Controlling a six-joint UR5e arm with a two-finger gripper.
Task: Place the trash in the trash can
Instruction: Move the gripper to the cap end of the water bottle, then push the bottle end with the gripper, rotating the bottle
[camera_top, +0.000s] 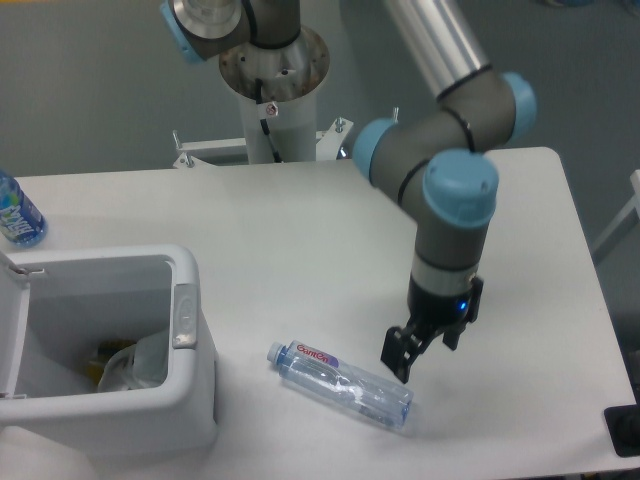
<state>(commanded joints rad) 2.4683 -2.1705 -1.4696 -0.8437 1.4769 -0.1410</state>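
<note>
A clear plastic bottle (340, 385) with a red-lettered label lies on its side near the table's front edge, cap pointing left toward the bin. My gripper (424, 352) hangs well above and to the right of the bottle's base end, fingers pointing down and spread, open with nothing between them. The trash can (190, 370) is the white bin at the front left, lid swung open to its left, a grey latch (184, 315) on its right rim. Crumpled pieces lie inside the bin (130, 365). I cannot make out the wrapper among them.
A blue-labelled bottle (18, 215) stands at the table's far left edge. The arm's base column (272, 90) rises behind the table. A dark object (625, 430) sits at the front right corner.
</note>
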